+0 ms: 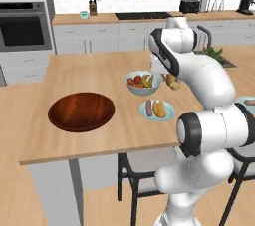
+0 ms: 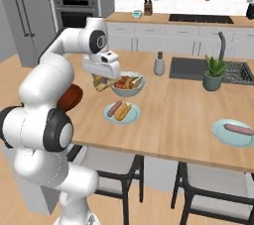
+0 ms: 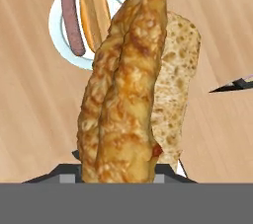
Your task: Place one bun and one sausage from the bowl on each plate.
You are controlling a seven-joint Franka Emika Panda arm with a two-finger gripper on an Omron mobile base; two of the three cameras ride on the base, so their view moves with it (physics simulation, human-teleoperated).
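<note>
While the gripper (image 2: pixel 101 81) is pinching one bun (image 3: pixel 128 90) between its fingers, the bun is hanging in the air above the wooden counter (image 1: pixel 74 78), just beside the grey fruit bowl (image 1: pixel 143 84). In the hand view the bun is standing up from the jaws toward twelve o'clock, golden and crusty, with its paler split side facing three o'clock.

Two pale blue plates are lying on the counter. One plate (image 2: pixel 122 112) is carrying one sausage (image 2: pixel 114 108) and one bun (image 2: pixel 124 111) side by side; in the hand view this plate is showing at eleven o'clock of the held bun. In the right base view the other plate (image 2: pixel 233 133) is sitting well apart at four o'clock of the first, carrying one sausage (image 2: pixel 239 129).

One wide brown bowl (image 1: pixel 81 111) is resting at nine o'clock of the filled plate in the left base view, and its inside is showing bare wood. The fruit bowl is holding red and yellow fruit, too small to count.

Farther out in the right base view, one grey shaker (image 2: pixel 159 63), one sink (image 2: pixel 198 68) with a faucet (image 2: pixel 221 44), and one potted plant (image 2: pixel 214 73) are standing toward two o'clock. Two dark chairs (image 2: pixel 119 169) are tucked under the counter's near edge.
</note>
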